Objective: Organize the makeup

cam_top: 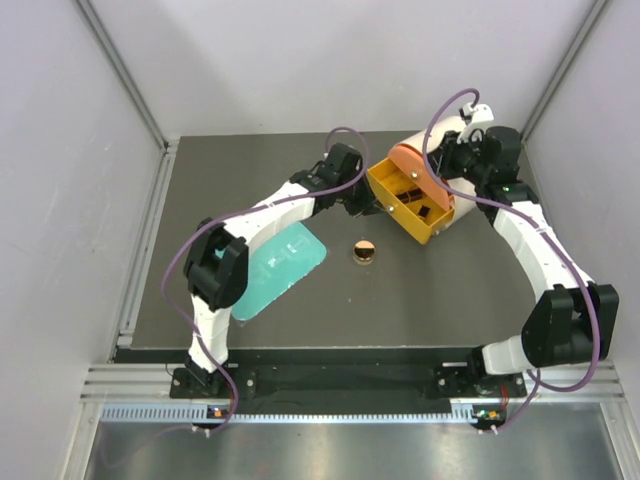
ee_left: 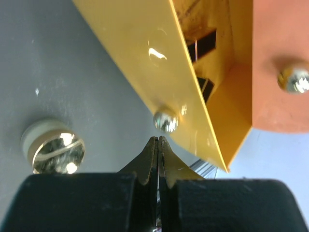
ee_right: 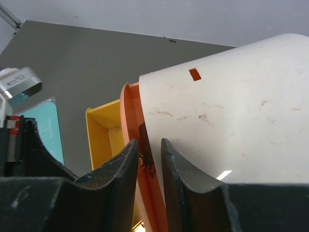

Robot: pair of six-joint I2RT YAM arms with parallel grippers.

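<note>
Makeup status: one round gold compact (ee_left: 53, 151) lies loose on the table (cam_top: 420, 290), on the near side of the left gripper (ee_left: 158, 143) and clear of it. Small black palettes (ee_left: 205, 42) already sit in the yellow drawer (ee_left: 145, 43), ahead and to the right of that gripper's tips. I see no tubes in any view. The teal tray (cam_top: 285, 262) lies to the left of the left gripper, under its arm, with nothing I can make out on it. The left jaws are pressed fully together and hold nothing. Their tips sit just short of a shiny knob on the drawer's front panel, and I cannot tell whether they touch it. On the far side of the drawer, the right gripper (ee_right: 148, 144) stands slightly open, astride the rim of the orange plate (ee_right: 131, 111) that fronts the white drum (ee_right: 231, 121). As far as I can judge it is not clamped there. My reading is that the step in hand is pushing the drawer shut, with the compact the last loose piece. For the next move I would push the drawer in with the left gripper shut. Then I would open the gripper wide and bring it down square over the compact, since a low round disc slips easily, and carry it to a free compartment.
</note>
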